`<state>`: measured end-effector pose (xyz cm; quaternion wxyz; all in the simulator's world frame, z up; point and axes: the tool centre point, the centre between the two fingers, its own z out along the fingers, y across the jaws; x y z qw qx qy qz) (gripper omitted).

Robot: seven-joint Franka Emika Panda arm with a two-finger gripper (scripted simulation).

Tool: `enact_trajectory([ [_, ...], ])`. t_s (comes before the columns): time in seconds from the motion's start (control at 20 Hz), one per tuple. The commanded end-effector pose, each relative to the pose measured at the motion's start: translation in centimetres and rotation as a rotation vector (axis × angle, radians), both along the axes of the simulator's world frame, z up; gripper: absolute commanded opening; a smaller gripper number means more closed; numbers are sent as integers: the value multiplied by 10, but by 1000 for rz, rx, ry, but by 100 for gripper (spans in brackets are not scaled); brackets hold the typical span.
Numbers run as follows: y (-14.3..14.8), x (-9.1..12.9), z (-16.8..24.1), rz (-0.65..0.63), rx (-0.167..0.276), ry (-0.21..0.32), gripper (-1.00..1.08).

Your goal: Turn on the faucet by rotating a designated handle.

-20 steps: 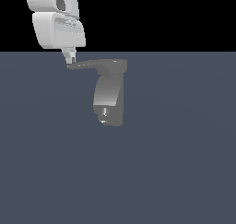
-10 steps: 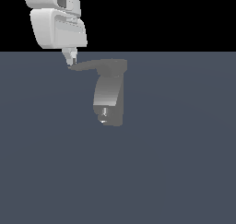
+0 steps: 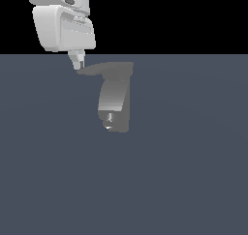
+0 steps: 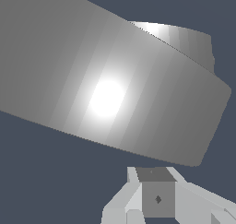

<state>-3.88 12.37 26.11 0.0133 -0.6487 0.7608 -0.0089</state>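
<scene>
Gripper [image 3: 80,65] fingertips sit at the tapered tip of the handle [image 3: 104,69]; contact likely, not certain. Jaw state cannot be told. Faucet [image 3: 114,103] hangs below and toward the exterior view's right of the gripper. Rotation seemingly mostly outstanding.
</scene>
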Motion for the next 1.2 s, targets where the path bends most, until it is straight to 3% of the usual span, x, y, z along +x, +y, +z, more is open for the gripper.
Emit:
enact_trajectory([
  [0.0,-9,-12,-10,-7,-3,24,-100],
  [0.45,-23,-36,-13,-6,-4,31,-100],
  [0.55,-17,-27,-1,0,-2,2,-100],
  [1.15,-73,-43,-7,-3,-3,16,-100],
])
